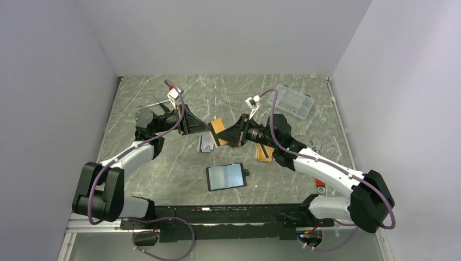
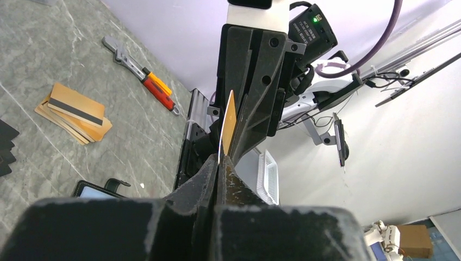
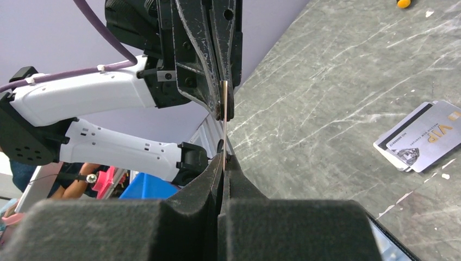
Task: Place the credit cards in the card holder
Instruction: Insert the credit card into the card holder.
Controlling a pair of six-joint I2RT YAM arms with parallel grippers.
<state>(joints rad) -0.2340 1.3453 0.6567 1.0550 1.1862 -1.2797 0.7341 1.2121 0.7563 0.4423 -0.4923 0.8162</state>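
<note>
One orange credit card point(image 1: 217, 126) is held above the table's middle, pinched from both sides. My left gripper point(image 1: 209, 129) is shut on its left edge. My right gripper point(image 1: 221, 136) is shut on its right edge. In the left wrist view the card point(image 2: 228, 125) stands edge-on between my left gripper's point(image 2: 219, 162) closed tips. The right wrist view shows the same card point(image 3: 224, 128) edge-on in my right gripper point(image 3: 224, 159). A stack of more orange credit cards point(image 1: 264, 154) lies under the right arm, the top one showing a black stripe point(image 2: 75, 110). The card holder point(image 1: 226, 176) lies open nearer the bases, pale blue inside.
Grey cards point(image 1: 205, 144) lie below the held card and show again in the right wrist view point(image 3: 421, 141). A clear plastic box point(image 1: 294, 100) sits at the back right. A red-handled wrench point(image 2: 142, 75) lies by the right arm. Black pieces point(image 2: 5, 147) lie under the right gripper.
</note>
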